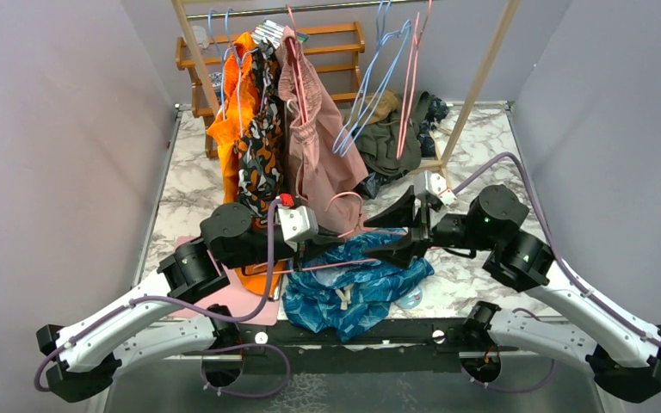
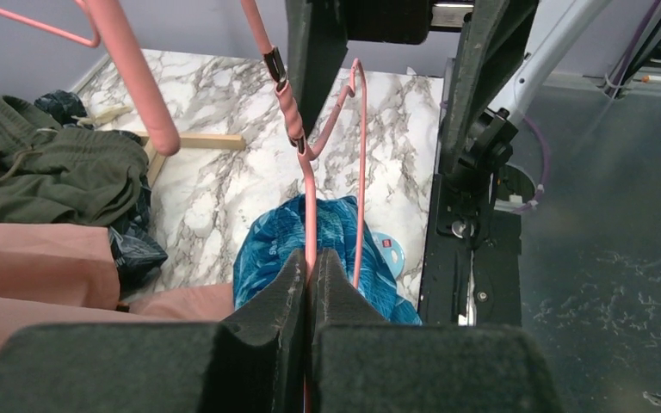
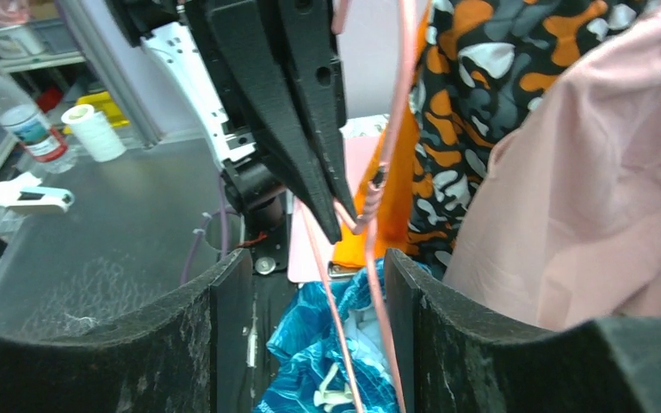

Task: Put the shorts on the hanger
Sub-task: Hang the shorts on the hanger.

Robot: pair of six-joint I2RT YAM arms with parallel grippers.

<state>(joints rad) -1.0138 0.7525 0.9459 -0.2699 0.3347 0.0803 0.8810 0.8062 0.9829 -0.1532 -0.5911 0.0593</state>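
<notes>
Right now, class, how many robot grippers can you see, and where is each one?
2. The left gripper is shut on the hanger above the shorts. The right gripper faces it, open, with the hanger's wires between its fingers. None seems hidden.

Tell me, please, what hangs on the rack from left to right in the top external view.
Orange garment → orange-black patterned shorts → dusty-pink shorts → empty light blue hangers.

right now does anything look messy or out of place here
Yes: the shorts lie crumpled at the table's near edge, off the hanger pinched in the left end effector. Olive clothes sit heaped far right.
</notes>
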